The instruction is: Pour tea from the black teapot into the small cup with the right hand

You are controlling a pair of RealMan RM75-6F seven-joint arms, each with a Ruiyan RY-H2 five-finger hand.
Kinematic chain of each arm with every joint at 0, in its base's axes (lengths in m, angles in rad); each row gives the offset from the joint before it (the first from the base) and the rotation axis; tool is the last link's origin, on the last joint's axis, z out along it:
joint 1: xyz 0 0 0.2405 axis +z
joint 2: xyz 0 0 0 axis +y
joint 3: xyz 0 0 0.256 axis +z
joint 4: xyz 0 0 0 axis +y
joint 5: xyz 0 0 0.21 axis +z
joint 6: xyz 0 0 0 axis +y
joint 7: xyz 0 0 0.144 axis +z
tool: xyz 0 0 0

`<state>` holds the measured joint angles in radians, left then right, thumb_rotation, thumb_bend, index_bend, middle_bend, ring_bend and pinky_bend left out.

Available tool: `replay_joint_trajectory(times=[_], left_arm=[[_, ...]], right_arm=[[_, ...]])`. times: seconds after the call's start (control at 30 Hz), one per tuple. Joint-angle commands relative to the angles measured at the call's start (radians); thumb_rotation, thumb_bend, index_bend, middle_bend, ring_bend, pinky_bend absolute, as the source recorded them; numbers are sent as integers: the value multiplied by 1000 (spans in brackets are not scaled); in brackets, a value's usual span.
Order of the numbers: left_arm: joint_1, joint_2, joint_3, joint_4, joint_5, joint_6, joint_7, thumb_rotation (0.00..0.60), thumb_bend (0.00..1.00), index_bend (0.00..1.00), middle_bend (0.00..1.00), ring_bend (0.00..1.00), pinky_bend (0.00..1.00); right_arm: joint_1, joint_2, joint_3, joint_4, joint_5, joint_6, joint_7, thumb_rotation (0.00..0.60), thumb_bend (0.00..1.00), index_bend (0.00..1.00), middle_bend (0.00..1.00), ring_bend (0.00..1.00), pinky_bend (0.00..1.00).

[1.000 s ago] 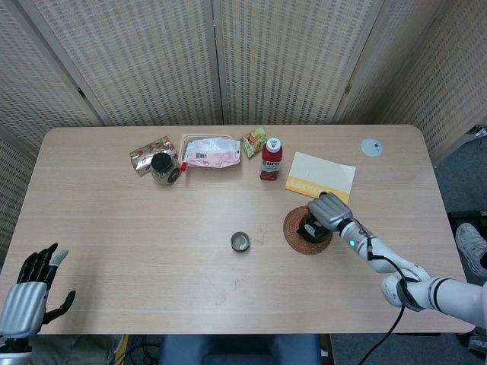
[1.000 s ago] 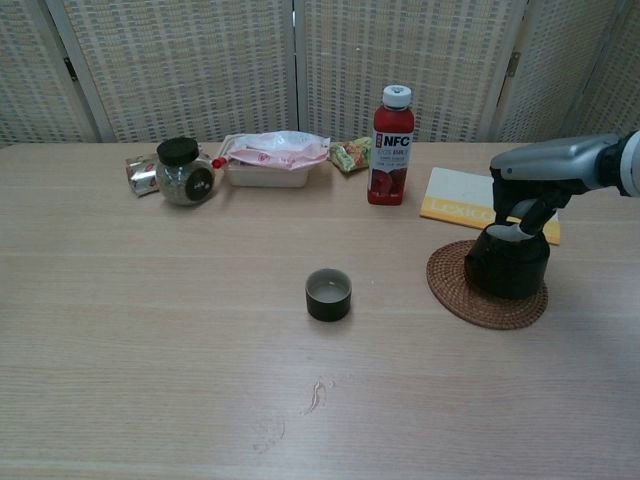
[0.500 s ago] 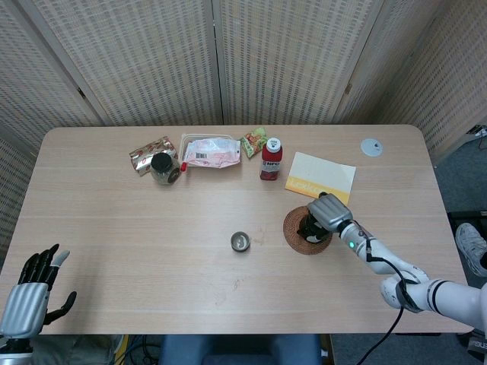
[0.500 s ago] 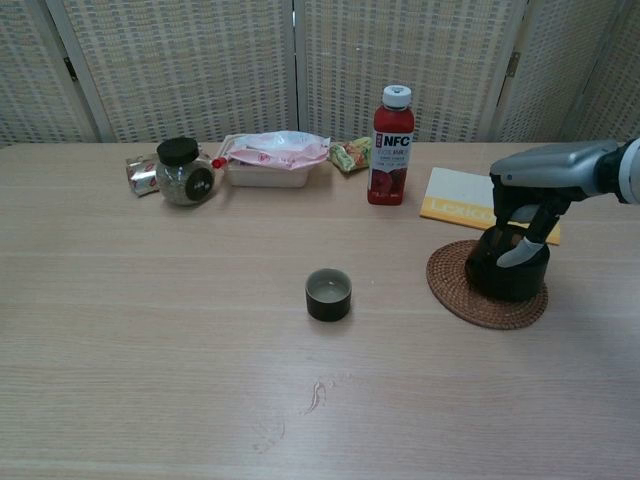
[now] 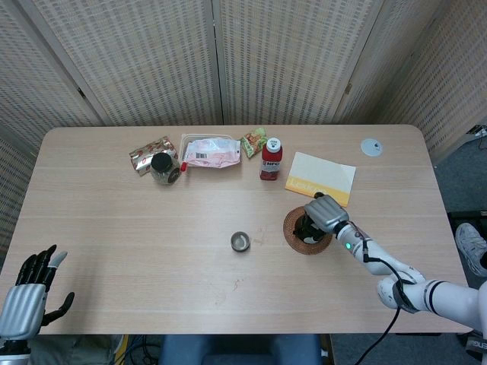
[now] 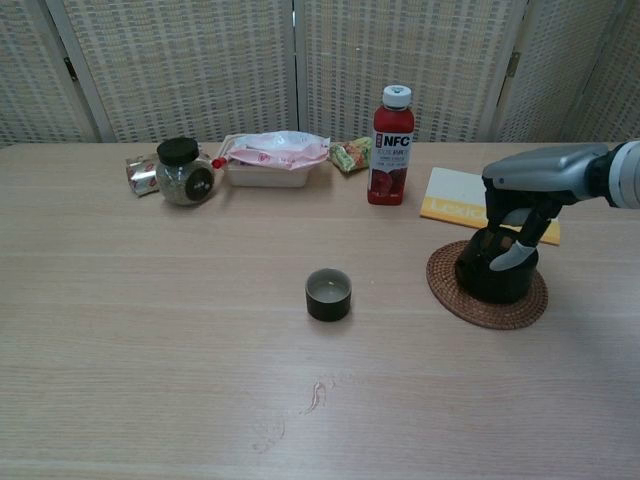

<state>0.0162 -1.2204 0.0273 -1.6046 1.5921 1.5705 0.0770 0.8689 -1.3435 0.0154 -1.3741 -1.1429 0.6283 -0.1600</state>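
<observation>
The black teapot [image 6: 488,274] [image 5: 307,228] stands on a round woven coaster [image 6: 447,288] [image 5: 294,230] at the right of the table. My right hand [image 6: 527,190] [image 5: 326,212] comes over it from the right; its fingers reach down around the pot's top and the thumb lies on its front. The small dark cup [image 6: 328,294] [image 5: 240,242] stands alone mid-table, well to the left of the teapot. My left hand [image 5: 28,292] hangs off the table's near-left corner, fingers spread, holding nothing.
Behind the teapot lie a yellow book [image 6: 450,197] and a red NFC bottle [image 6: 392,146]. Further left along the back are snack packets [image 6: 351,155], a white tray with a pink pack [image 6: 272,158] and a black-lidded jar [image 6: 183,172]. A white disc [image 5: 370,147] lies far right.
My right hand and the teapot have shifted slightly left on the coaster. My left hand has stayed still at the near-left corner.
</observation>
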Motion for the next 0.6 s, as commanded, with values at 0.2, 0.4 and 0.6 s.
replay_joint_trajectory(times=[0.2, 0.4, 0.6], left_arm=[[0, -3, 1, 6, 0, -3, -6, 600, 329, 101, 0, 0, 0], [-1, -4, 1, 9, -2, -4, -10, 600, 329, 101, 0, 0, 0], [1, -4, 2, 13, -3, -2, -14, 600, 329, 101, 0, 0, 0]], right_arm=[[0, 3, 1, -9, 7, 4, -35, 417, 0, 991, 941, 847, 140], [4, 7, 0, -21, 28, 1, -71, 417, 0, 919, 873, 762, 127], [9, 9, -3, -37, 56, 1, -111, 416, 0, 816, 793, 673, 127]])
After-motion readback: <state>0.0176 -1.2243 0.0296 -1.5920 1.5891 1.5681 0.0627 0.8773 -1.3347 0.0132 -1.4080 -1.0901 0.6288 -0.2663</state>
